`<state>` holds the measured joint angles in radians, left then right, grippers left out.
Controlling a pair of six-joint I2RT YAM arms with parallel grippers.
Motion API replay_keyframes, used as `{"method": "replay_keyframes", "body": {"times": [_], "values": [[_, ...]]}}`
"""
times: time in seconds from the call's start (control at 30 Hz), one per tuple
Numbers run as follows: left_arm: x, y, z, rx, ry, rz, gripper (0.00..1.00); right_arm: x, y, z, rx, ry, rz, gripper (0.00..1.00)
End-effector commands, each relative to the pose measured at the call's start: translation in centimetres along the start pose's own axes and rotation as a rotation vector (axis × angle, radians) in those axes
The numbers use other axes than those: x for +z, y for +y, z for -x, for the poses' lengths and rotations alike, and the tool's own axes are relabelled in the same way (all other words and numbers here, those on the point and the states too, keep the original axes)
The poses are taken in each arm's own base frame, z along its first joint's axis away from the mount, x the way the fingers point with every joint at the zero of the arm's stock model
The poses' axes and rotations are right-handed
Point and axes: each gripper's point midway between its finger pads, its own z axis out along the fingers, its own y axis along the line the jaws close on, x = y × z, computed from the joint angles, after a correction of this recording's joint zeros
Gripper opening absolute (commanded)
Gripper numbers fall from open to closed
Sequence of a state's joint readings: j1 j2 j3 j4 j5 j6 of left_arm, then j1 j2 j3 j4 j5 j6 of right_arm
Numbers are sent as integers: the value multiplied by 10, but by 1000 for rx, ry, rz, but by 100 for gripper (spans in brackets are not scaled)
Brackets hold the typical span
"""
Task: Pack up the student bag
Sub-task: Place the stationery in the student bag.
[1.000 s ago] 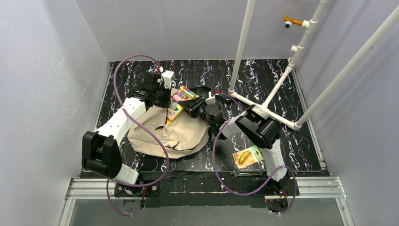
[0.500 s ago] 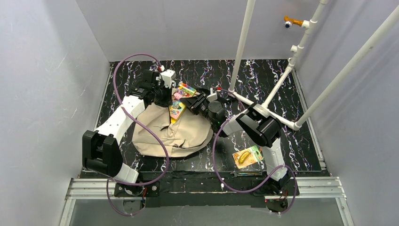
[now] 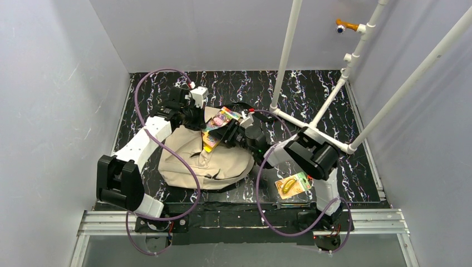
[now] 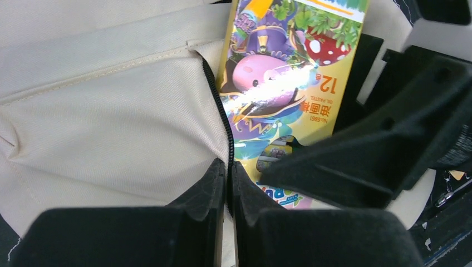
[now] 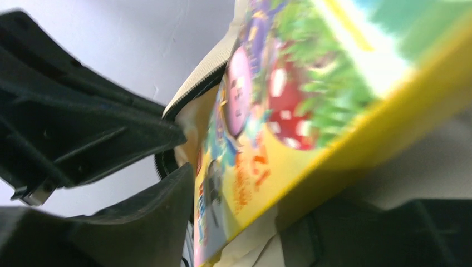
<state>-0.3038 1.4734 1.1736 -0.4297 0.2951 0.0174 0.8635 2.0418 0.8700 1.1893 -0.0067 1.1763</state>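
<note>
Your left gripper (image 4: 227,181) is pinched fully closed on the fabric lip of the student bag (image 3: 217,158), right at the zipper (image 4: 218,111), and it holds that side of the mouth open. Your right gripper (image 3: 229,135) sits just to the right of it, with its fingers on either side of the colourful pastel box (image 4: 278,83). The wrist views do not show whether those fingers are clamped on the box or only loosely around it, so I cannot tell.

The box is tilted, with its near end past the zipper line and its far end sticking out of the mouth. The bag lies slumped on the black marbled table (image 3: 311,89), left of centre between your two arms, with its opening towards the far side.

Judging by this, you are partway through feeding the box into the bag. Your next move calls for sliding the box deeper along the opening while the left grip holds the lip apart. Let go of the lip only once the box is under the fabric. A small packet (image 3: 291,185) lies on the table by the right arm's base, well apart from the bag, and probably goes in next.
</note>
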Motion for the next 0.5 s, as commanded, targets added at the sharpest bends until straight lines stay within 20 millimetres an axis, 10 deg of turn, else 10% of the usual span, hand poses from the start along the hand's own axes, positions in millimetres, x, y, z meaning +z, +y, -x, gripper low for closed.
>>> {"method": "replay_keyframes", "body": {"times": [0.0,0.47], "values": [[-6,-15,8,25,-63,-59,0,-23,-13,-21,-179,186,-143,69],[2,-10,-1,-21,-31,-38,0,-128,-31,-55,-301,720,-418,95]]}}
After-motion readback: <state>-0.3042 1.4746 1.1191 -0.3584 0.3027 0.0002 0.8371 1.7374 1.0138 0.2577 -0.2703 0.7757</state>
